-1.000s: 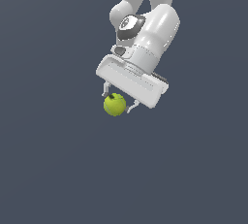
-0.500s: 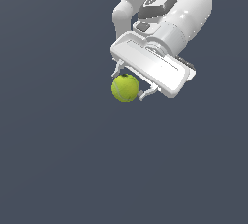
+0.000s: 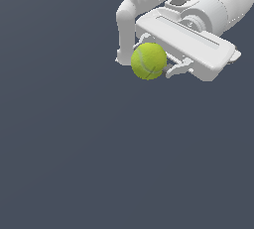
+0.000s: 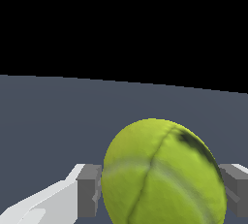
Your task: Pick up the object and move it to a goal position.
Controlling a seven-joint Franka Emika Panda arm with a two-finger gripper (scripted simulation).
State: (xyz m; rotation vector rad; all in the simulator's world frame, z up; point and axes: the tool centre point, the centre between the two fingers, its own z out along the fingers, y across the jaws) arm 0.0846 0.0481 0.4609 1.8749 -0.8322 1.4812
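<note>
**Between the fingers, off the floor: the ball is riding with the arm**

Up in the top right of the exterior view, the white Franka gripper (image 3: 158, 63) has the small fuzzy yellow-green tennis ball (image 3: 148, 61) pinched between its two fingers. The ball sits just past the broad white hand body, on the side nearest the exterior view's left, and pokes out clear of the fingertips. From the wrist view the same ball (image 4: 164, 172) fills the space ahead of the camera, with a grey finger pad (image 4: 89, 190) pressed to one flank and the other pad at the opposite flank. So the jaws are closed on the ball, not gaping and not shut on nothing. A round ball has no long axis to speak of; only its thin curved seam shows which way it is turned.

What matters for the next move is simple: the ball lies dead between the fingers, touching both, with the dark grey floor (image 3: 89, 163) well apart beneath it. No goal marker shows in either view, so I cannot say which way the arm must carry it.

Compared with half a second ago, the arm and ball have shifted toward the upper right of the exterior view and look larger. A second ago the ball hung lower and nearer the middle. The grip looks unchanged throughout.
</note>
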